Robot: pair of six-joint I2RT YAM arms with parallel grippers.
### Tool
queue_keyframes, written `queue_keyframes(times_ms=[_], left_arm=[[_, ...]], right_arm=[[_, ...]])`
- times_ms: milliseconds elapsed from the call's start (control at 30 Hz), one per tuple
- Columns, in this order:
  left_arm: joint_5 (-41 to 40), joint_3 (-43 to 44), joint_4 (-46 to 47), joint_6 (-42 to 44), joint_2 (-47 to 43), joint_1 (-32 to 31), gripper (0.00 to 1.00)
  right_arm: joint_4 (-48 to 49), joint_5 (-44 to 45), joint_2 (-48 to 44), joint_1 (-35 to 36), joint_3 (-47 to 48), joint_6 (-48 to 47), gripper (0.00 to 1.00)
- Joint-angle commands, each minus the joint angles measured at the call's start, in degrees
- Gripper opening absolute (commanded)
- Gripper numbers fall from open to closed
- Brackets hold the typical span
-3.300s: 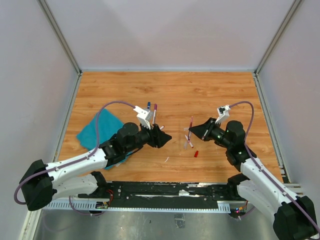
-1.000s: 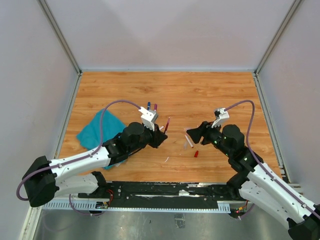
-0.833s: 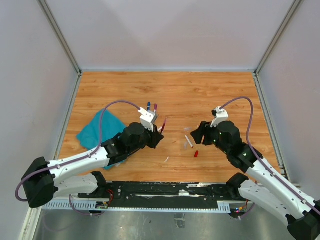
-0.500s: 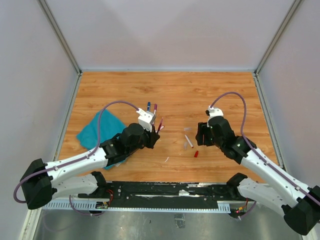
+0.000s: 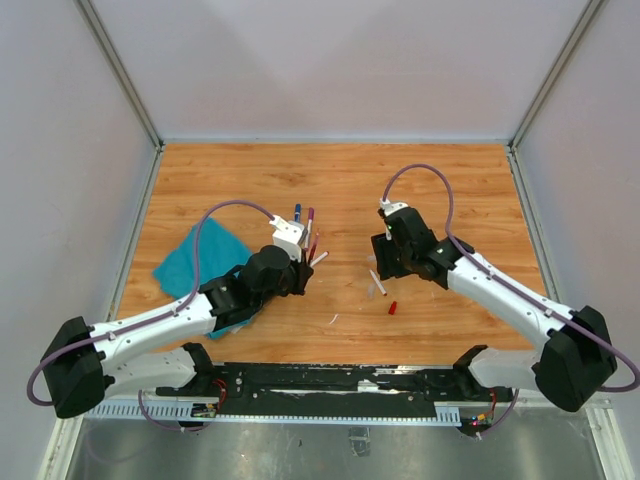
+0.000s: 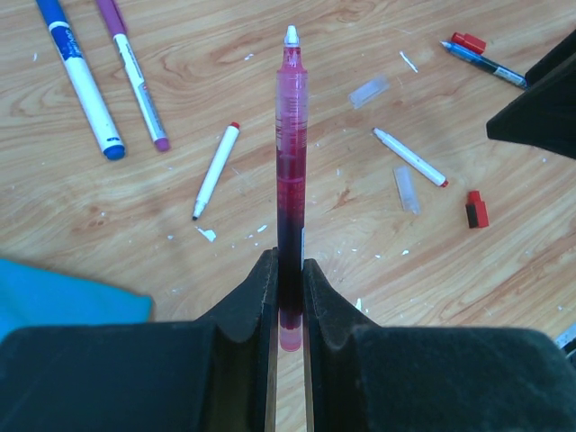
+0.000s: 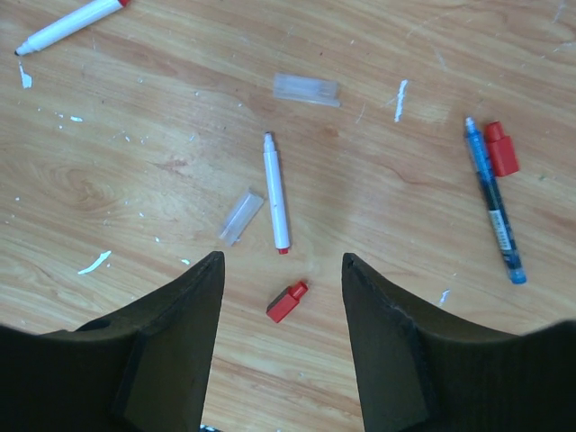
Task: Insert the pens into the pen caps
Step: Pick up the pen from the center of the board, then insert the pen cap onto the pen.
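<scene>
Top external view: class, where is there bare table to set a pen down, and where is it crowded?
Free: the far strip of table along the back wall, and the right side beyond the right arm. Crowded: the centre between the left gripper, clamped on a red pen, and right gripper, with the white pen and red cap.

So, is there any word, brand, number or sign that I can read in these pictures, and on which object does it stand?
No text here can be read.
blue marker: dark print on the white barrel, too blurred to read.
purple marker: faint marks on the barrel, too small to read.
red pen: no print visible.
</scene>
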Motion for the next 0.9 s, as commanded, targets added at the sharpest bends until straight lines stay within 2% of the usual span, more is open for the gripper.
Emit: queue_keyframes(times_ms=[0,233,467,700,867], left_arm=[[-3.04,0.81,0.18,-0.95,-1.85,-0.36,0.01],[-4.02,0.29,0.06,-1.14,-2.24,-0.35,0.0],[-3.95,-0.17,-0.05,-0.83,-3.08,-0.36,0.01],[-3.91,-0.4,-0.26,-1.03,-3.74,-0.36,0.0],[-3.72,-0.12,-0.56,-0.85,-3.78,-0.32,0.0]], right_arm=[[-2.29,-0.37,2.35,2.02,1.45,6.67,0.55],[2.62,3.39,2.85,6.58,-2.53,22.32,0.57],[0.98,6.34,5.18,8.9,-3.57,37.33,0.59],[-2.56,6.33,10.72,9.53,-1.69,44.64,0.55],[-5.34,6.72,16.32,9.59,2.02,44.24,0.5]])
